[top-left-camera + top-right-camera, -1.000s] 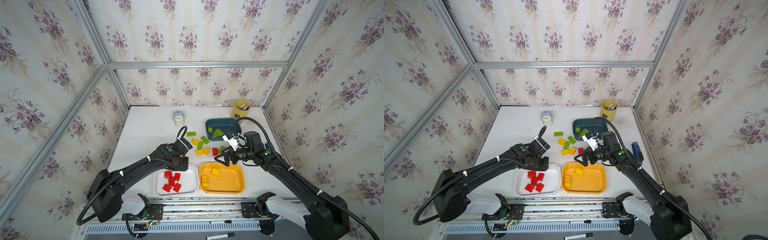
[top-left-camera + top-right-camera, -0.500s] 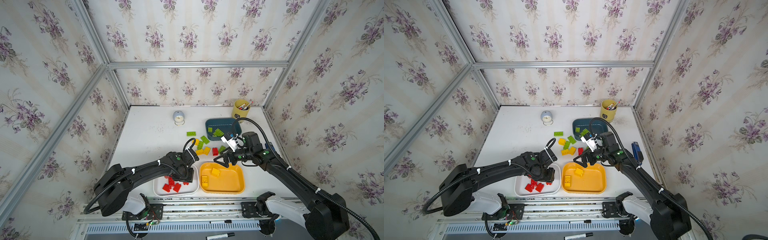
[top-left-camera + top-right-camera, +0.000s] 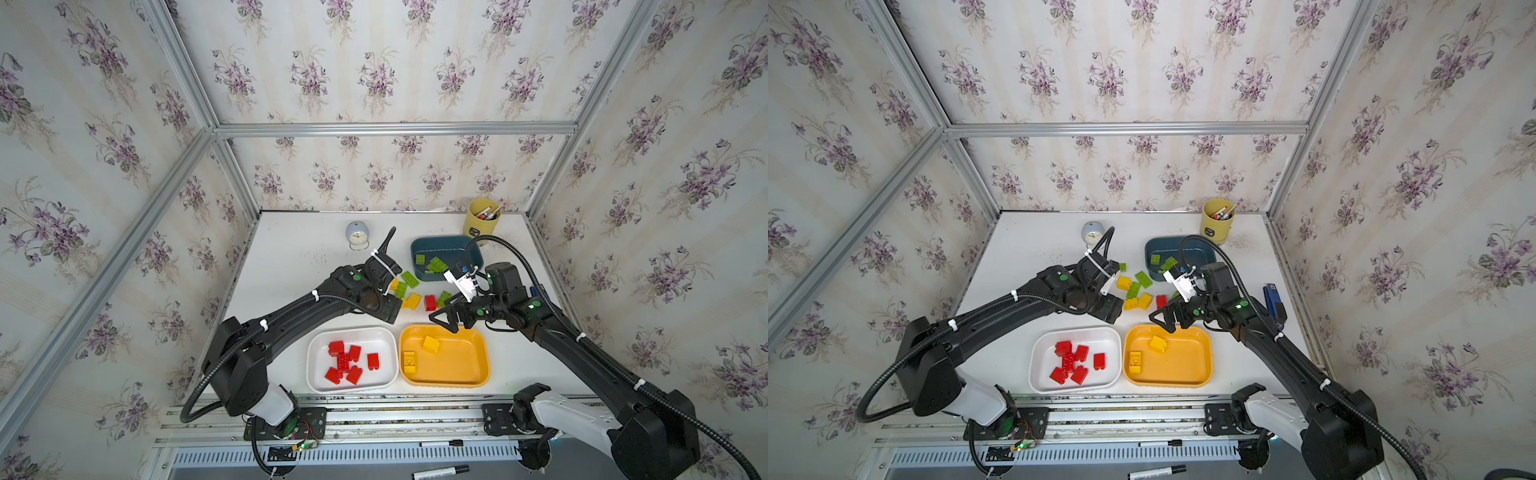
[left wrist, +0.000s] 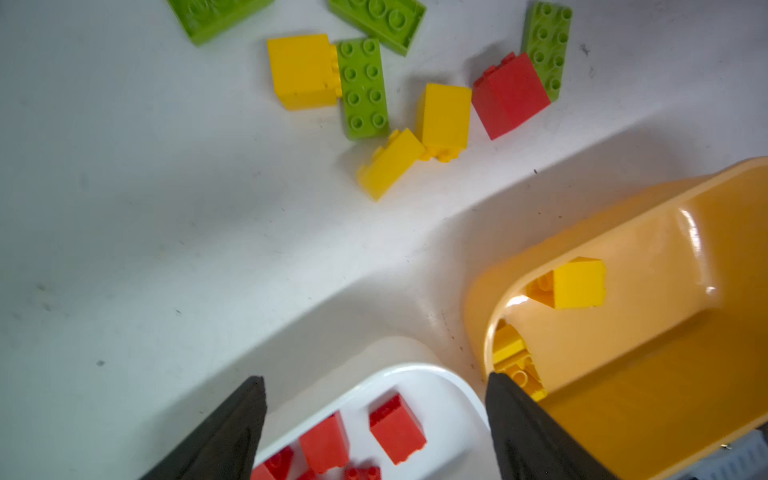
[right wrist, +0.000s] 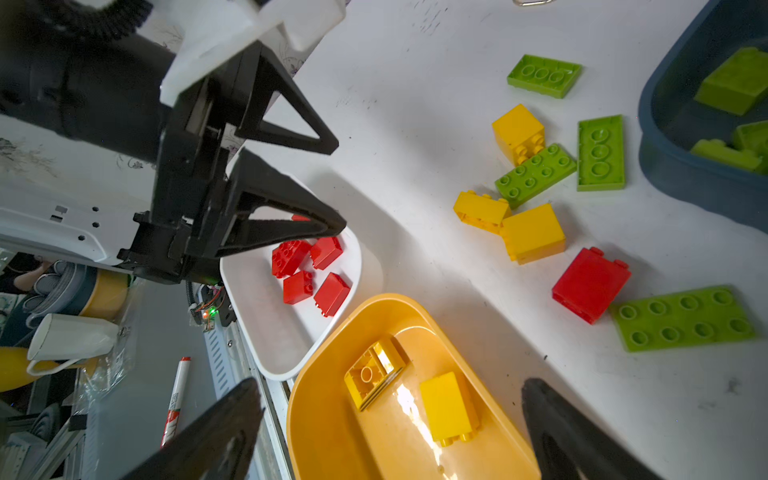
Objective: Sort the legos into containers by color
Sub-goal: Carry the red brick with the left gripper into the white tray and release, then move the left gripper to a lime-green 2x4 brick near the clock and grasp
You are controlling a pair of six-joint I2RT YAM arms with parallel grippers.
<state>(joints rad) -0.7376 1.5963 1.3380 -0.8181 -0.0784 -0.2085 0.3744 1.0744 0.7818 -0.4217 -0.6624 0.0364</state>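
Brick [image 5: 590, 284], red, on its side, studs toward teal tray [image 5: 698, 183]

I see purple-flowered wallpaper [image 3: 374, 70] on the three walls around my white bench [image 3: 291, 266], framed by aluminium bars [image 3: 395, 129]. A small clock [image 3: 356, 236] stands by the far edge, and a yellow pen cup [image 3: 481, 224] in the far right corner. The light is soft and even.

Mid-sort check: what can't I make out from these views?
- Green bricks in the teal tray: uncountable; the camera mount on the right arm covers a corner in both top views, and the right wrist view's edge crops the tray.
- Blue object by the right arm: partly hidden, too small to identify.
- Clock: face too small to read.
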